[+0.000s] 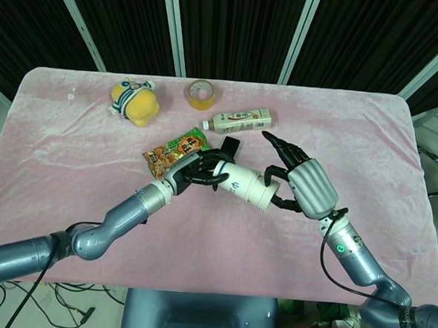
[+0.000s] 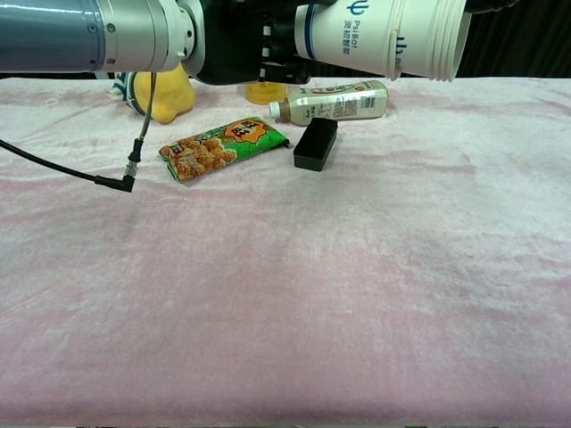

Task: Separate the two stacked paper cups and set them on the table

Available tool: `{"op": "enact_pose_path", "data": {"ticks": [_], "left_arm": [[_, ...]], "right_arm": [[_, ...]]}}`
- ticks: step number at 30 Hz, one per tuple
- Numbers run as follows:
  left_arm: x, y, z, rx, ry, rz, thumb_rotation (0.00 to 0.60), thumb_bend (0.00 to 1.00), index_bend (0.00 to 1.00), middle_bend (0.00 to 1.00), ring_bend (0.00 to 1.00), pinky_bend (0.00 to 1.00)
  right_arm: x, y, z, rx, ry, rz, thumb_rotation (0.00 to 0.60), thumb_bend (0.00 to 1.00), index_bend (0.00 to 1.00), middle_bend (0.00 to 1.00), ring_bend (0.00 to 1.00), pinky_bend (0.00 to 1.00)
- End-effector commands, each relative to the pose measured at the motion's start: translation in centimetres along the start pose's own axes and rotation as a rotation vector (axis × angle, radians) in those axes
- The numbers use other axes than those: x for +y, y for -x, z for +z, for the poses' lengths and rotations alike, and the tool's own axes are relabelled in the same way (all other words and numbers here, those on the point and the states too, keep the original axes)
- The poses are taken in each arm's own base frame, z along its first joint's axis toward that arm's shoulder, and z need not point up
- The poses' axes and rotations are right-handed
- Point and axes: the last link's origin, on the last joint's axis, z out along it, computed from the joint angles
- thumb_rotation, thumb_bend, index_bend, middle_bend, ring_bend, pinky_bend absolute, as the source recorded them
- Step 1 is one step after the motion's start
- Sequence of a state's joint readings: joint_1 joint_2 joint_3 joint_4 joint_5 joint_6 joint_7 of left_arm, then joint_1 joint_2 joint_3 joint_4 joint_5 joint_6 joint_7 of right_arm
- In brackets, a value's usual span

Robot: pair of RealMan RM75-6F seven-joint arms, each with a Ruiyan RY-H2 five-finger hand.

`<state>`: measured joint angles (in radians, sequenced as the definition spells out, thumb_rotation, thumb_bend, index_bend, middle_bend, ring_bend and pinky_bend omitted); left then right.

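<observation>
Several white paper cups (image 1: 247, 186) with blue print lie sideways in the air above the middle of the table, rims pointing right. My left hand (image 1: 200, 170) grips their base end. My right hand (image 1: 303, 185) has its fingertips (image 1: 273, 173) pinched on the rim end. In the chest view the cups (image 2: 384, 36) fill the top edge and look partly slid apart, with a seam between a left section and a right section. There my left hand (image 2: 236, 40) shows as dark fingers around the base.
On the pink cloth (image 1: 70, 162) under the hands lie a green snack bag (image 1: 175, 150) and a black box (image 2: 316, 144). Further back are a drink bottle (image 1: 240, 121) on its side, a tape roll (image 1: 200, 94) and a yellow plush toy (image 1: 136, 102).
</observation>
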<state>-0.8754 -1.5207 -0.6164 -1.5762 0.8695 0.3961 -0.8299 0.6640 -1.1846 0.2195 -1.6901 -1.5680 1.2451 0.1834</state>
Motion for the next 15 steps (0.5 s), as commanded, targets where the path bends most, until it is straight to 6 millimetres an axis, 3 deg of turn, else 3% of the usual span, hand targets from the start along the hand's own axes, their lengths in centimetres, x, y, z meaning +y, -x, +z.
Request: {"op": "enact_pose_path", "data": {"ticks": [1,7,10,15], "left_arm": [[0.1,-0.5,-0.2,0.010,0.003,-0.011,0.600,0.39,0.52,0.50,0.40,0.60],[0.4,-2.5,-1.6,0.041,-0.001,0.035,0.600,0.39,0.52,0.50,0.40,0.60],[0.5,-5.1,-3.4,0.093,-0.028,0.210,0.600,0.39,0.52,0.50,0.39,0.60],[0.6,-7.2,-5.1,0.120,-0.087,0.490,0.600,0.39,0.51,0.49,0.38,0.60]], "right_arm": [[0.4,-0.2,-0.4,-0.003,0.009,-0.003,0.600,0.31,0.72,0.02,0.12,0.20],[1.6,-1.4,-1.6,0.012,0.037,-0.021,0.600,0.31,0.72,0.02,0.12,0.20],[3.1,-2.6,-2.5,-0.026,0.089,-0.057,0.600,0.32,0.73,0.02,0.12,0.20],[4.4,-3.2,-3.3,-0.153,0.159,-0.111,0.600,0.32,0.73,0.02,0.12,0.20]]}}
